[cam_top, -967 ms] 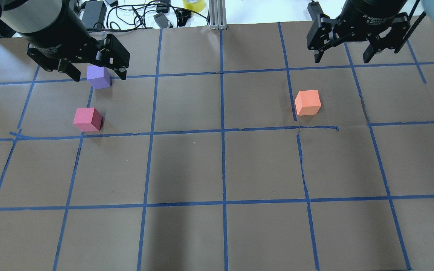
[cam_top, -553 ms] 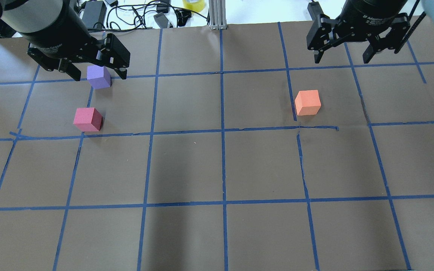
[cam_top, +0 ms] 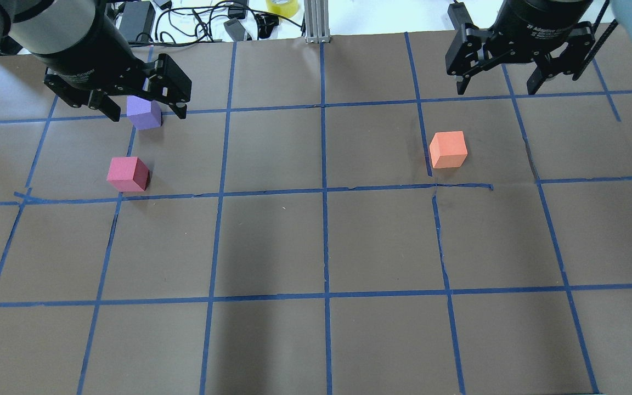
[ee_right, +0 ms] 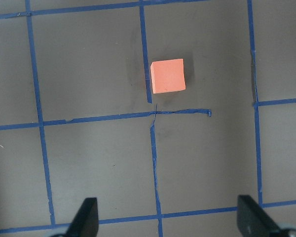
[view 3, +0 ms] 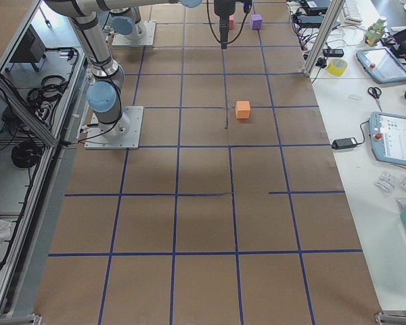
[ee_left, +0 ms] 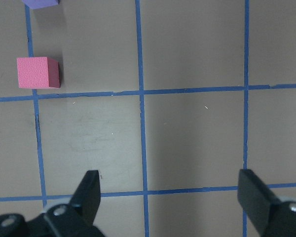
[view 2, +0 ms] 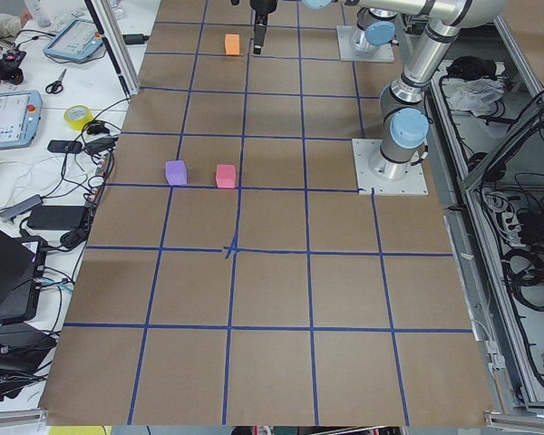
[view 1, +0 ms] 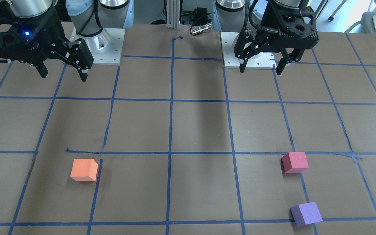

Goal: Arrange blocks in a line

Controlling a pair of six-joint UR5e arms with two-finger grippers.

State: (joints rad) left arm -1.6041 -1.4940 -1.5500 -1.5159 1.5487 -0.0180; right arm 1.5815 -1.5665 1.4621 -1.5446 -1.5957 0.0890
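Brown right across the desk [cam_top: 272, 241], a flat matte brown, cut into a grid of squares by blue tape lines [cam_top: 325, 219]. 3 blocks on show, all plain, no markings. The orange block [view 1: 84, 169] is a salmon orange, paler on top. The pinkish red block [view 1: 294, 162] is a dusty rose-red. The purple block [view 1: 306, 213] is a soft lilac. The left gripper [view 1: 260, 70] is black all over, fingers [ee_left: 91, 190] included. The right gripper [view 1: 63, 75] is black too, with a small blue light [view 1: 27, 33] glowing on its body and white lettering [cam_top: 546, 24] on its housing. The joint cap [view 2: 406, 128] is pale blue, over silver-grey arm tubes. At the far edge sits a yellow tape roll [cam_top: 282, 6].
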